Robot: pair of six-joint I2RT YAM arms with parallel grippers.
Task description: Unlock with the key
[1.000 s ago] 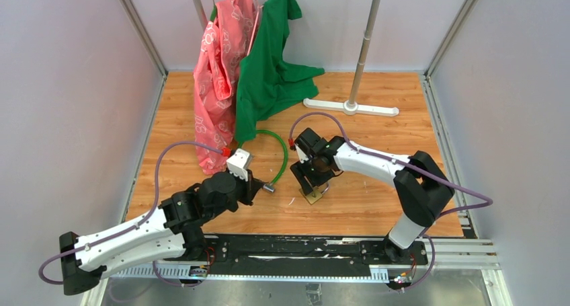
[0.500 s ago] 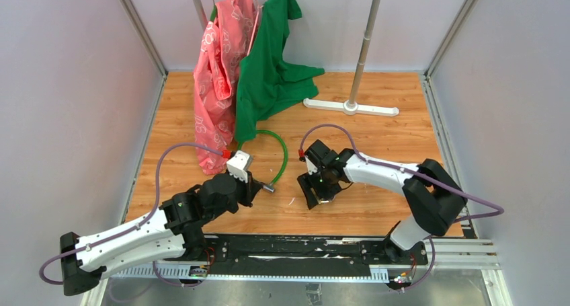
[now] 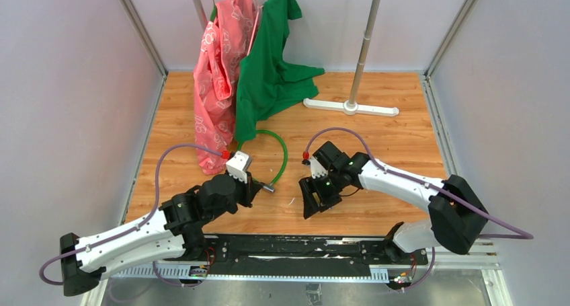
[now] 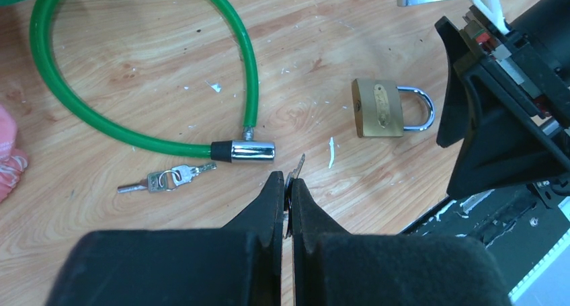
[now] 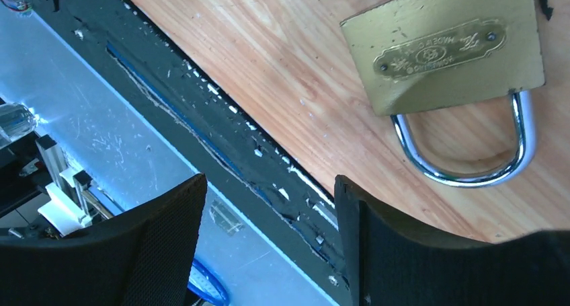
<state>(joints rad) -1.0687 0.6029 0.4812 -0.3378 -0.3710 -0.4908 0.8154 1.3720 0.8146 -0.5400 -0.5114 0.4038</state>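
My left gripper (image 4: 286, 181) is shut on the tiny silvery key (image 4: 299, 165), whose tip pokes out between the fingertips. It hovers just near of the chrome end (image 4: 242, 151) of the green cable lock (image 4: 250, 64). In the top view the left gripper (image 3: 259, 185) sits beside that chrome end (image 3: 269, 187). My right gripper (image 5: 269, 185) is open and empty, over the table's near edge, with the brass padlock (image 5: 447, 57) lying flat beside its fingers. The padlock also shows in the left wrist view (image 4: 380, 107). In the top view the right gripper (image 3: 312, 202) hides it.
A small bunch of silvery keys (image 4: 165, 179) lies left of the chrome end. A pink garment (image 3: 218, 70) and a green garment (image 3: 269, 70) hang from a rack at the back. The rack's white foot (image 3: 349, 106) stands back right. A black rail (image 3: 302, 245) runs along the near edge.
My right arm has swung toward the near edge and now covers the padlock in the top view. The left arm has stayed still, holding the key.
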